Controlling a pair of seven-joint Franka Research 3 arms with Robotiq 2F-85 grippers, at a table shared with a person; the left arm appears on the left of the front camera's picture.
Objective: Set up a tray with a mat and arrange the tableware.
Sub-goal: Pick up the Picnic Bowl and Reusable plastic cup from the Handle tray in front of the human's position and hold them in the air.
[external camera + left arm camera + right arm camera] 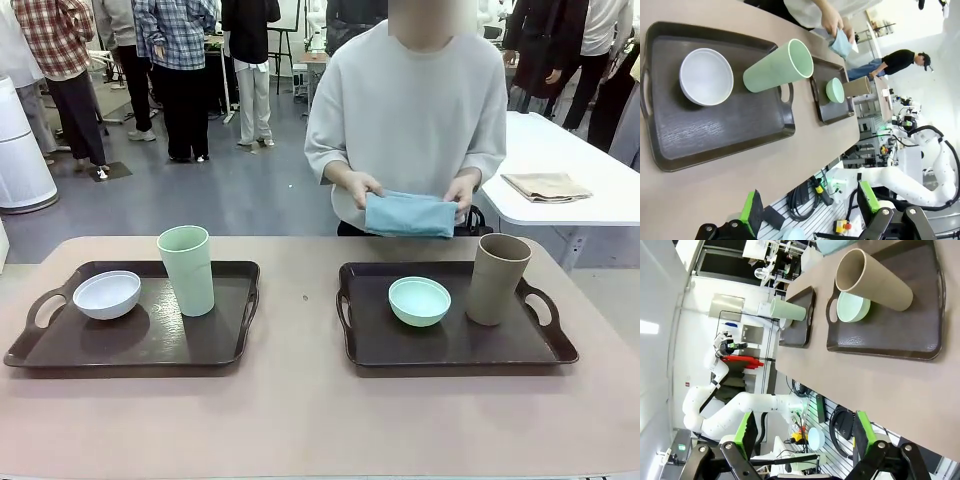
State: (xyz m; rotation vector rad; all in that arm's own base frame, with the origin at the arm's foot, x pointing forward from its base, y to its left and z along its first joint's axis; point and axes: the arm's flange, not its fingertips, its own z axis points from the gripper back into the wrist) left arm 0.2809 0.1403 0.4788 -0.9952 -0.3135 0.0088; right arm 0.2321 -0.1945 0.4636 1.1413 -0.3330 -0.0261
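From the front, the white bowl [107, 294] and the pale green cup [187, 270] stand on the left tray [60, 350]. To that tray's right on the worktop [300, 410], a second tray [450, 347] carries the mint green bowl [419, 301] and the brown cup [497, 279]. Beyond it, the person's hands [362, 186] hold a folded blue mat [410, 214] over the far edge. The left wrist view adds the left jaws, wide apart and empty, back from the left tray. The right wrist view shows the right jaws likewise spread, holding nothing.

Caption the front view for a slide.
Left tray holds white bowl and green cup; right tray, mint bowl and brown cup; person holds blue cloth.
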